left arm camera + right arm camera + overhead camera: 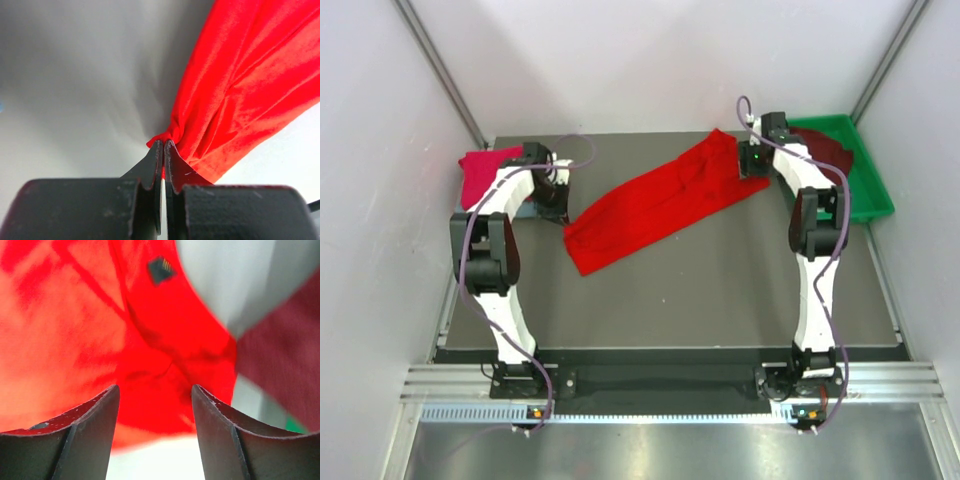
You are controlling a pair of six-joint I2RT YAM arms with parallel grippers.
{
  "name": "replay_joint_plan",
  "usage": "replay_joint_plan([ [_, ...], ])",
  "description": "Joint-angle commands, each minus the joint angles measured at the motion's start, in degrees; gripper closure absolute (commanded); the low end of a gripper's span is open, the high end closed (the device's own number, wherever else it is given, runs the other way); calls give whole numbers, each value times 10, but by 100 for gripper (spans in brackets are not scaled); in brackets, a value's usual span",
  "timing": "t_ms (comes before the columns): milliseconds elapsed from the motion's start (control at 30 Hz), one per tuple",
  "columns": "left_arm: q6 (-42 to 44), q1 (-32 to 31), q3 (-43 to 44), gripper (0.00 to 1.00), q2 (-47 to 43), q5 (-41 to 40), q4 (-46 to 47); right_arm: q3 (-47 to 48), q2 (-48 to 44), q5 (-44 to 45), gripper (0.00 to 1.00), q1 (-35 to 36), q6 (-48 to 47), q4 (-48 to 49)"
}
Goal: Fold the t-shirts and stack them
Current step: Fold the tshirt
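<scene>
One end gripped, one free

Bright red t-shirt lies mid table, long axis diagonal, near-left end to far-right. Left gripper pinched shut on its bunched left end; right gripper jaws apart above the far end. Cloth light, limp, sags readily; best held at corners.
</scene>
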Motion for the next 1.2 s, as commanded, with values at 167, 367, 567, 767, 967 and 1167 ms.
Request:
replay_joint_plan([
  [167,17,29,35,100,15,-15,-4,-77,-144,-38,40,-35,64,-12],
  [367,27,24,59,100,38,-30,-22,-102,-127,-71,41,-65,88,-17],
  [567,34,22,58,100,27,-33,-34,-90,-89,-93,42,-72,99,-17],
  [767,33,22,44,100,16,-35,-33,-56,-52,-94,43,-72,99,-12],
  [967,35,22,37,100,10,-36,-38,-37,-24,-80,46,-72,109,-5],
  [1167,34,22,6,100,-13,-28,-50,6,5,-78,100,-71,116,10],
])
